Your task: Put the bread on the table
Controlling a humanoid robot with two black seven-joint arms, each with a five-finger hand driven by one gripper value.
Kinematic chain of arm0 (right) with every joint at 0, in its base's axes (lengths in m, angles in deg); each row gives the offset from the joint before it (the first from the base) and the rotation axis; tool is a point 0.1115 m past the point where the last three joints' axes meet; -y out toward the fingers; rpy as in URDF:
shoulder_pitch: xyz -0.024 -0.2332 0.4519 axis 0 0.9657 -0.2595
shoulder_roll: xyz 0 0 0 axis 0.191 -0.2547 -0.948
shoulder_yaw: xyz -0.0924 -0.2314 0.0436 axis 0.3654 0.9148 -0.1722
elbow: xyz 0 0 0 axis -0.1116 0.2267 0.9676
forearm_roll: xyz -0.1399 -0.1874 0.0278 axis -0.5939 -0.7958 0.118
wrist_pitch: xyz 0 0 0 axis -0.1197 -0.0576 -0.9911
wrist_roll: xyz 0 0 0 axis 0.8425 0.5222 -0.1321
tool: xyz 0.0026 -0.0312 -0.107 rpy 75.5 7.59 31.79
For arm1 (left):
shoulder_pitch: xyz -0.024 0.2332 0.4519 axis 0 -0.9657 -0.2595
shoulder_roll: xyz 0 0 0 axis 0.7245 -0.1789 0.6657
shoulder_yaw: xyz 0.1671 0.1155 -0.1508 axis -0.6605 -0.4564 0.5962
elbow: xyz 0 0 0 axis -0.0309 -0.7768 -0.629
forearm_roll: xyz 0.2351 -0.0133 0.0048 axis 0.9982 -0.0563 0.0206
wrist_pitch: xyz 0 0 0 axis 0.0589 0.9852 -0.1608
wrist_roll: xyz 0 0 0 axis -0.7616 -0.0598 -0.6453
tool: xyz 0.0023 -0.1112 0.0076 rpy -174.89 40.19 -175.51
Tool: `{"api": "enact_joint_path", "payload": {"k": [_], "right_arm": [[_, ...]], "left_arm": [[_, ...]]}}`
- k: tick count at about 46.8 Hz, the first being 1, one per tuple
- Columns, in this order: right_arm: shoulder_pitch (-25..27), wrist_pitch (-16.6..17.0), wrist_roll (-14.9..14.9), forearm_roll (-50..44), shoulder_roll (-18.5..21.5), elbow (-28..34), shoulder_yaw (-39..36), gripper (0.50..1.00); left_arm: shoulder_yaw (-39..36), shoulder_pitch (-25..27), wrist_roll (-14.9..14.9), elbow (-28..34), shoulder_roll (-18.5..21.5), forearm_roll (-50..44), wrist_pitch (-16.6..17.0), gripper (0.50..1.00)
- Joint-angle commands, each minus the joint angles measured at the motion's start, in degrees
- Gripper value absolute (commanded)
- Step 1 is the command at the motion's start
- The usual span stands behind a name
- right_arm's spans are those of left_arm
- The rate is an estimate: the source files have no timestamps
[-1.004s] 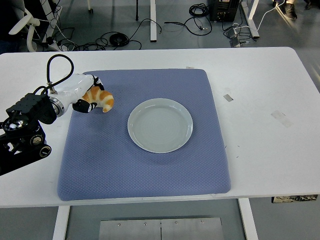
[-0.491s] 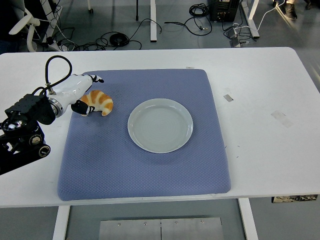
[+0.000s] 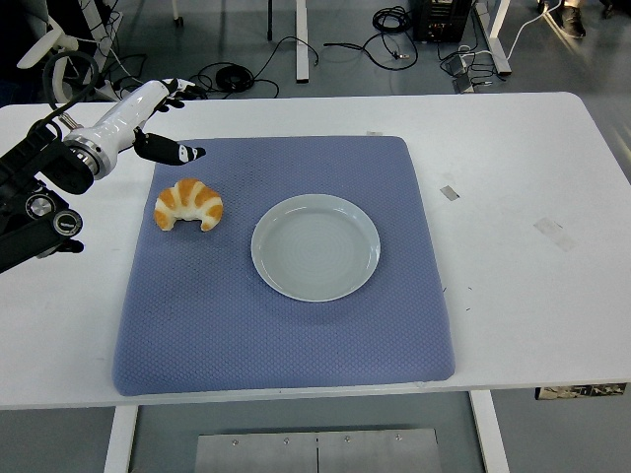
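Table [image 3: 552, 325] first: a white top that fills most of the head view, with cables and furniture legs on the grey floor beyond its far edge. Spread over the table's left and middle is a blue quilted mat [image 3: 296, 345], roughly square, its near edge close to the table's near edge. On the mat, about at its centre, sits a round pale plate [image 3: 315, 246] with nothing on it. From the picture's left edge comes the black left arm [image 3: 35, 202], crossing the bare table beside the mat and ending in a white wrist section. The left hand [image 3: 158, 123] is over the mat's far-left corner with its fingers loose and spread — it grips nothing. The bread [image 3: 188, 205], a golden croissant with its two tips pointing toward the near edge, lies on the mat just left of the plate — nearer the camera than the hand and clear of its fingers.
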Motion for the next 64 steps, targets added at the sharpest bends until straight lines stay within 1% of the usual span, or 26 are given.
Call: {"api": "enact_joint_path", "payload": {"k": [1,7,12,14,18,25,30,36,43,48,52,56,64], "right_arm": [[0.00,-0.01,-0.01,0.00,0.00,0.00,0.07,1.000],[0.00,-0.01,-0.01,0.00,0.00,0.00,-0.02,1.000],[0.00,-0.01,-0.01,0.00,0.00,0.00,-0.02,1.000],[0.00,-0.01,-0.01,0.00,0.00,0.00,-0.02,1.000],[0.00,-0.01,-0.01,0.00,0.00,0.00,-0.02,1.000],[0.00,-0.01,-0.01,0.00,0.00,0.00,0.07,1.000],[0.00,-0.01,-0.01,0.00,0.00,0.00,-0.02,1.000],[0.00,-0.01,-0.01,0.00,0.00,0.00,0.07,1.000],[0.00,-0.01,-0.01,0.00,0.00,0.00,0.07,1.000],[0.00,-0.01,-0.01,0.00,0.00,0.00,0.07,1.000],[-0.09,0.08,-0.01,0.00,0.00,-0.26,-0.02,1.000],[-1.49,0.17,-0.01,0.00,0.00,-0.97,-0.20,1.000],[-2.29,0.08,-0.01,0.00,0.00,-0.53,0.15,1.000]], "left_arm": [[0.38,-0.19,-2.56,-1.08,0.95,-3.81,2.28,0.839],[0.99,-1.59,-7.48,-2.75,1.48,-12.68,5.27,0.839],[4.07,-3.08,-10.65,-3.28,3.32,-20.42,5.89,0.840],[5.74,-4.31,-12.40,-3.45,3.77,-22.44,5.89,0.840],[9.25,-6.69,-14.96,-4.07,3.77,-24.03,5.89,0.840],[14.53,-11.17,-16.98,-5.12,3.06,-24.29,5.54,0.846],[17.87,-14.07,-17.86,-5.74,1.48,-25.43,5.36,0.851],[18.84,-15.57,-18.30,-6.00,0.69,-25.61,5.27,0.851],[18.93,-15.75,-20.15,-5.91,0.60,-25.79,4.92,0.851],[19.54,-15.83,-20.32,-5.91,0.87,-26.32,4.75,0.852],[20.86,-16.01,-20.41,-5.91,1.04,-26.40,3.34,0.855],[22.88,-17.15,-20.32,-5.91,1.04,-26.32,2.46,0.860],[23.32,-17.24,-20.50,-6.00,1.04,-26.32,2.37,0.864]]}}
